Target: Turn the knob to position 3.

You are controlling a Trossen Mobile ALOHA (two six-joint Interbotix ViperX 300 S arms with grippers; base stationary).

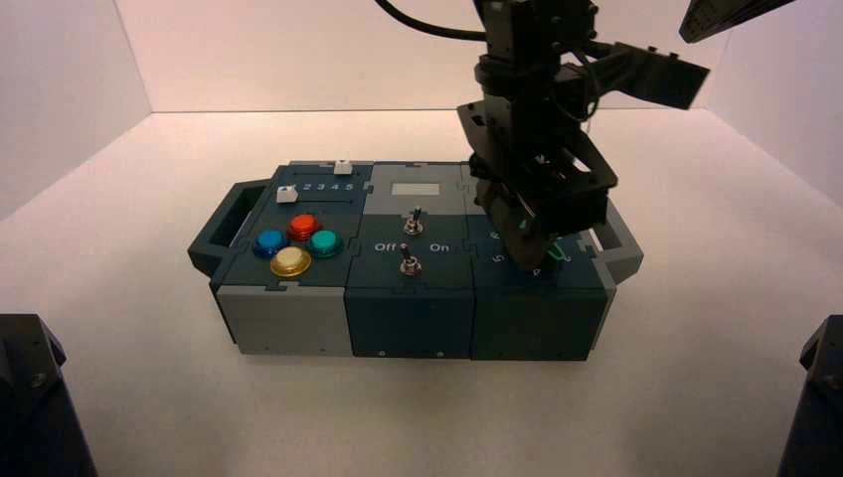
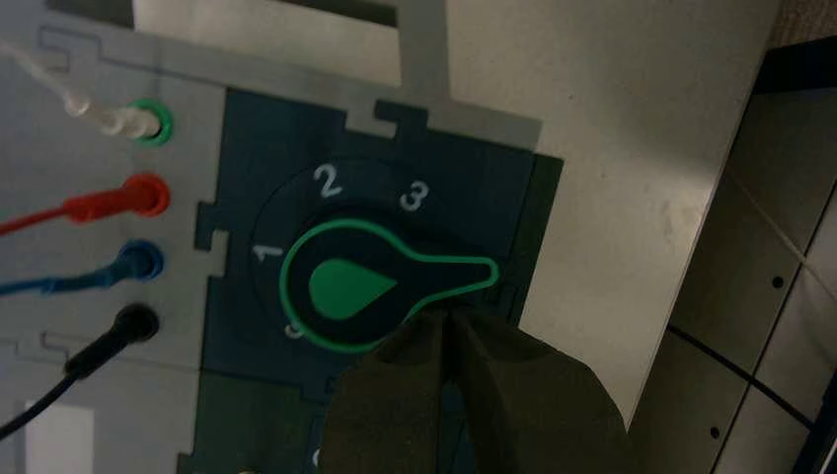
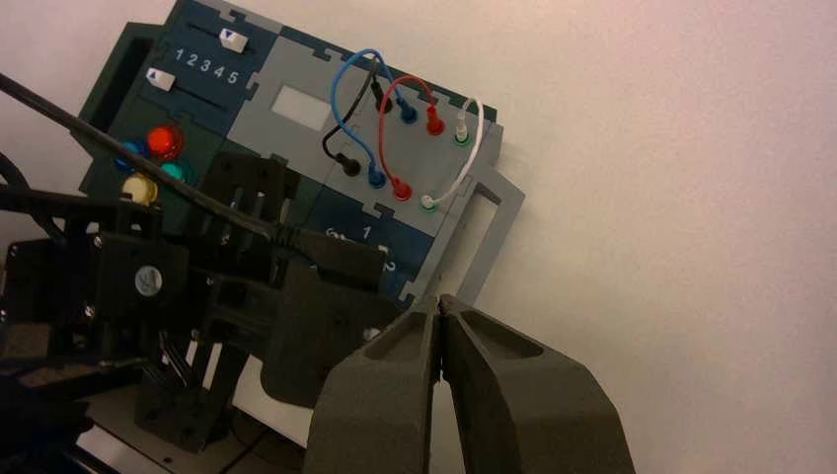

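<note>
The knob (image 2: 345, 286) is dark with a bright green rim and a green teardrop on top. White digits 1, 2 and 3 curve round it. Its pointer tip (image 2: 487, 275) lies a little past the digit 3 (image 2: 415, 196), on the side away from the 2. My left gripper (image 2: 449, 316) is shut, its two fingertips pressed together right against the side of the pointer. In the high view the left gripper (image 1: 532, 250) reaches down onto the box's right block, where a bit of the knob's green rim (image 1: 560, 253) shows. My right gripper (image 3: 439, 308) is shut and empty, held in the air away from the box.
The box (image 1: 408, 308) carries red (image 1: 304, 226), blue, teal and yellow push buttons, two toggle switches (image 1: 409, 264) between Off and On, and two white sliders (image 1: 287, 195). Coloured wires (image 3: 380, 109) loop at its back. A grey handle (image 1: 621, 243) sticks out beside the knob.
</note>
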